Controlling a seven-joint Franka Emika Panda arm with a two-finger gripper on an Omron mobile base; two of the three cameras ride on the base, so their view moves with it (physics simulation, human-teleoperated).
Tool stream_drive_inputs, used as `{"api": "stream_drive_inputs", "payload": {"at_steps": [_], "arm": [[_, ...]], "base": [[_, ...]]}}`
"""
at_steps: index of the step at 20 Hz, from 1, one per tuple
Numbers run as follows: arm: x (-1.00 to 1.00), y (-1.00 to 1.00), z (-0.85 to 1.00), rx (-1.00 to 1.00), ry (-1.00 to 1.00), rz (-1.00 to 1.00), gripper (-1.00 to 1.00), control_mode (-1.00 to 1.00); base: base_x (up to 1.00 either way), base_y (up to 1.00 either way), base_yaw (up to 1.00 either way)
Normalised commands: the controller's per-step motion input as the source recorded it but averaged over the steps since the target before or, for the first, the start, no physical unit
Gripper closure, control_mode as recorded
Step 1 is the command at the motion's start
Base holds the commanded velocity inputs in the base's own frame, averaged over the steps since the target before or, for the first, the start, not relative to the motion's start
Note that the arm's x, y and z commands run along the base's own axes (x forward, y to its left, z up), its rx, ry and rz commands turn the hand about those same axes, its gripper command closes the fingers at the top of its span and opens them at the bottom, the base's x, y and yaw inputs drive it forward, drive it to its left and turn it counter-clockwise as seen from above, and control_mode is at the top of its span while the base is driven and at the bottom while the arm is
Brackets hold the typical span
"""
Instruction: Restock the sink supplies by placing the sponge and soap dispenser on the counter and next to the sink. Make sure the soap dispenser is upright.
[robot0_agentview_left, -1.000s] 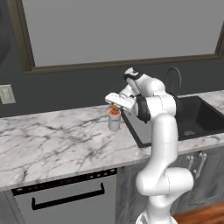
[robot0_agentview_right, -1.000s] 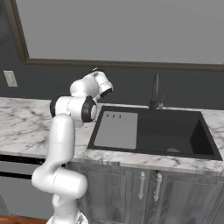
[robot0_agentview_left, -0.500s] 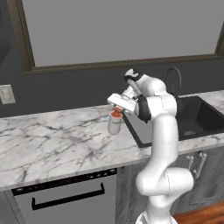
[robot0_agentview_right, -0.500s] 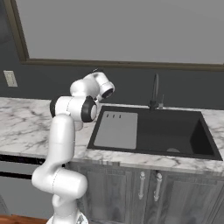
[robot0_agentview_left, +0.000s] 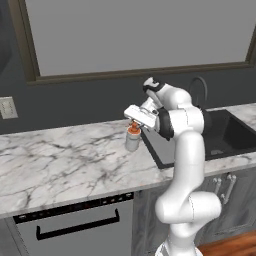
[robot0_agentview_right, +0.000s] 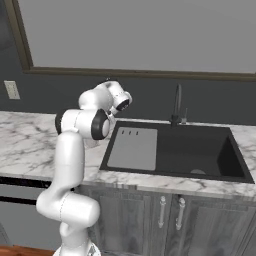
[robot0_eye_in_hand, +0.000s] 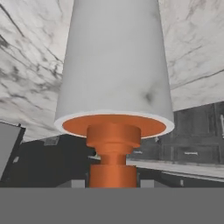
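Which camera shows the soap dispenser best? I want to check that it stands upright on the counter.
The left base view: the soap dispenser is held at a slight tilt over the counter, just left of the sink, with the claw at its orange pump. The hand view looks down its body from the pump end. In the right base view the arm blocks it.

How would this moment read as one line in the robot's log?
holding: soap dispenser | fingers: shut on pump head | bottle: tilted slightly | over: counter | beside: sink

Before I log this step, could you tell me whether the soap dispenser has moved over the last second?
Yes, slightly: in the left base view the soap dispenser has come down toward the counter, beside the sink, in the gripper.
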Motion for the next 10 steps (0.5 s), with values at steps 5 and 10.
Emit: {"api": "stream_drive_inputs", "payload": {"at_steps": [5,10], "arm": [[0.0,0.0,-0.04,0.0,0.0,-0.03,1.0,-1.0],[0.0,0.0,-0.15,0.0,-0.02,0.0,-1.0,-1.0]], "base": [[0.0,0.0,0.0],[0.0,0.0,0.0]]}}
